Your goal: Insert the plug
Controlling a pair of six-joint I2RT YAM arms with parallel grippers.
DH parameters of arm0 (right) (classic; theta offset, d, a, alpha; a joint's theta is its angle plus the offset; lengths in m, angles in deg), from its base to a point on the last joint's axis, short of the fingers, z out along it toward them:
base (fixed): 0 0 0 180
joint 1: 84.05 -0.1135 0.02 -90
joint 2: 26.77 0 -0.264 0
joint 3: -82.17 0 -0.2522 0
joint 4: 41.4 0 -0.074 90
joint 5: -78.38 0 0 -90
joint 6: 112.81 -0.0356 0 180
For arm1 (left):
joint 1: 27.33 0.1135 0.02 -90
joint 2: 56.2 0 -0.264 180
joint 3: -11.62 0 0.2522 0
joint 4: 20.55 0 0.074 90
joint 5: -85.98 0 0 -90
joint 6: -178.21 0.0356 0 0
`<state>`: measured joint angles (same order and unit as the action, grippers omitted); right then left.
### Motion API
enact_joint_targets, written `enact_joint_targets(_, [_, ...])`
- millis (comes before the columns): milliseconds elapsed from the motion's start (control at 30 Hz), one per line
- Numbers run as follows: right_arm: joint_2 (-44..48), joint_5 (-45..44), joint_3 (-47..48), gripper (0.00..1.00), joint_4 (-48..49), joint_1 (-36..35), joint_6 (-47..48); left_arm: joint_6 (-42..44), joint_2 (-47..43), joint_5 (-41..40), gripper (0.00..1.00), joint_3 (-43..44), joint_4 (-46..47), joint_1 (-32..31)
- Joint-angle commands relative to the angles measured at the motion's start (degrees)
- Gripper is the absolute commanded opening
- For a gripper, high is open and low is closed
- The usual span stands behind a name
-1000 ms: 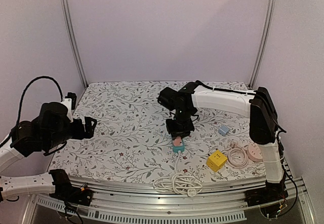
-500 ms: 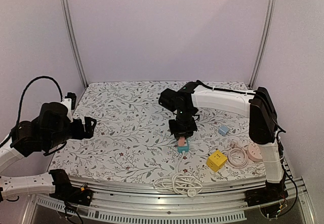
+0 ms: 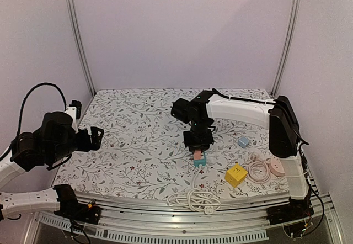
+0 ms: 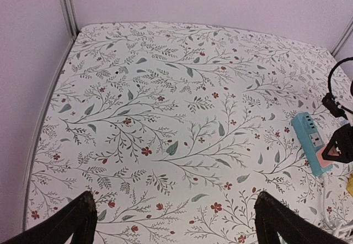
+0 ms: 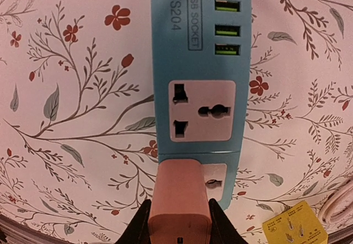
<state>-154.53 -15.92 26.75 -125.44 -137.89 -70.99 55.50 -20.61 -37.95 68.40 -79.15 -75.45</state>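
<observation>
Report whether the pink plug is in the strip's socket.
Cannot tell. The right gripper holds the pink plug over the lower socket of the blue strip, but its prongs are hidden.

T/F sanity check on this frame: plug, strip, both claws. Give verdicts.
1. The right claw is shut on the pink plug. True.
2. The plug is over the USB ports of the blue power strip. False: it is over the end socket, at the opposite end of the strip.
3. The left claw grips the strip. False: it is open, holds nothing and is well away from the strip.
4. The middle socket has nothing in it. True.
5. The yellow cube lies on the strip. False: it lies on the table, apart from the strip.
</observation>
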Motion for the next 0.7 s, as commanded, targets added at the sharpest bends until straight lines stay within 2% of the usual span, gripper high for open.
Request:
enact_joint_targets(0, [-4.2,-2.0,-3.1,0.00,-3.6,-0.7,-2.4,0.5,-0.3,-1.0,0.99,0.7,-0.7,-0.3])
enact_joint_targets(533, [-2.4,-1.1,-7.3,0.00,0.8,-1.8,-3.7,0.8,0.2,-1.2,1.00,0.7,-0.5,-0.3])
enact_joint_targets(567, [-1.5,-1.0,-7.3,0.01,2.3,-1.8,-3.7,1.0,0.2,-1.3,0.99,0.8,-0.6,-0.3])
enact_joint_targets(667, [1.7,-1.3,-6.0,0.15,4.2,-1.7,-3.3,1.5,0.0,-1.7,1.00,0.9,-0.4,-0.3])
